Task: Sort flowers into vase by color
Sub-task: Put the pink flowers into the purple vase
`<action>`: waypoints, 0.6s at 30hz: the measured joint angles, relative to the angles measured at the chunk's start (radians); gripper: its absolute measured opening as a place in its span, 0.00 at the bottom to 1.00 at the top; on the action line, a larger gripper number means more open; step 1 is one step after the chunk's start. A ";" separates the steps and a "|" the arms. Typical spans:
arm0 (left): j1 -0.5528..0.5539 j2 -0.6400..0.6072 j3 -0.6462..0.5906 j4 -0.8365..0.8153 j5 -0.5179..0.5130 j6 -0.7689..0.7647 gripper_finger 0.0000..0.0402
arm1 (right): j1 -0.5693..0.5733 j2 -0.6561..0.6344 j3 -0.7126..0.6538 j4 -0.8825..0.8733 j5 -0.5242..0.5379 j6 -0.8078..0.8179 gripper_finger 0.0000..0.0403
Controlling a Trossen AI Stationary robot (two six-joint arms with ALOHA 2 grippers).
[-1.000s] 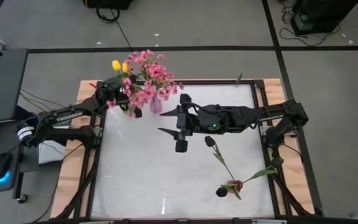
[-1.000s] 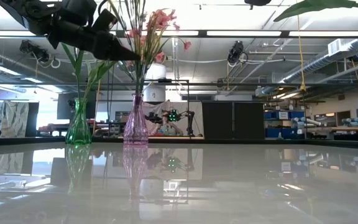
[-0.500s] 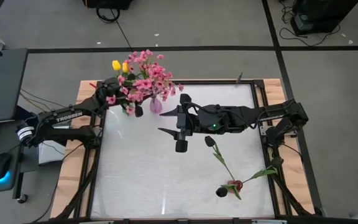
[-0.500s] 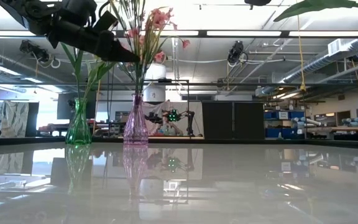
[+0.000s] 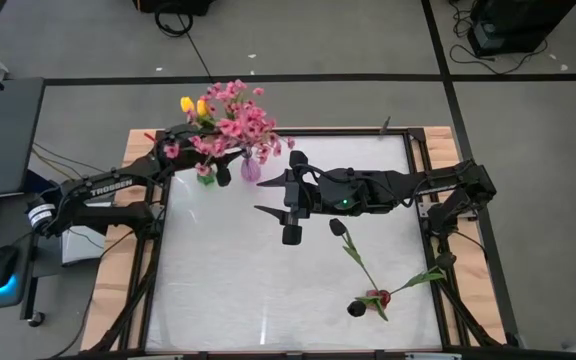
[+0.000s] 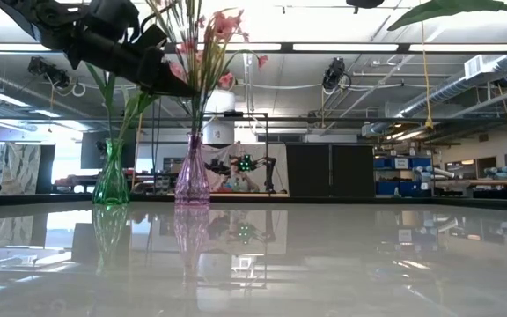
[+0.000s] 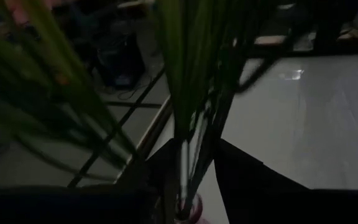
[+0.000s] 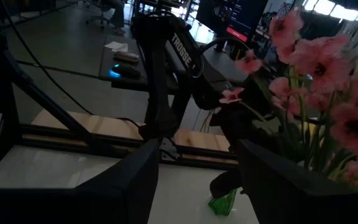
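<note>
A glossy white table (image 5: 268,290) in a wooden frame fills the middle of a grey floor crossed by dark tape lines; the low view looks across its reflective top into a large workshop with strip lights, ceiling pipes and dark cabinets. The right arm (image 5: 418,185) stretches in from the right edge toward the centre, and the right gripper (image 5: 290,207) hangs over the middle of the table with its fingers spread and holding nothing. The left arm (image 5: 108,188), with the word TROSSEN in white along it, reaches from the left edge to the far left corner, where the left gripper (image 5: 208,165) sits among the stems just above the vases; its fingers are parted a little with stems between them, and I cannot tell whether they are gripping. The spray of pink blossoms (image 5: 236,125) stands upright in the pink vase (image 6: 192,176), its stems running straight up. Just beside it, to the left, the yellow tulips (image 5: 192,105) rise from the green vase (image 6: 111,176), also upright. One dark tulip (image 5: 353,250) stands in a small red vase near the front right, its stem running diagonally with the head toward the middle; two more dark tulips stand in the same vase, one head toward the front left and the other out toward the right edge.
</note>
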 joint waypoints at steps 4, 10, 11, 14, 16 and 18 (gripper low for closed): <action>0.000 0.000 0.000 -0.004 -0.014 -0.002 0.27 | 0.000 0.000 0.000 0.000 0.000 0.000 0.56; 0.002 0.000 0.000 -0.003 -0.014 -0.002 0.27 | 0.000 0.000 0.000 0.000 0.000 0.000 0.56; 0.002 0.000 0.000 -0.003 -0.014 -0.002 0.27 | 0.000 0.000 0.000 0.000 0.000 0.000 0.56; 0.002 0.000 0.000 -0.003 -0.014 -0.002 0.26 | 0.000 0.000 0.000 0.000 0.000 0.000 0.56; 0.002 0.000 0.000 -0.003 -0.014 -0.002 0.23 | 0.000 0.000 0.000 0.000 0.000 0.000 0.56; 0.002 0.000 0.000 -0.003 -0.013 -0.002 0.20 | 0.000 0.000 0.000 0.000 0.000 0.000 0.56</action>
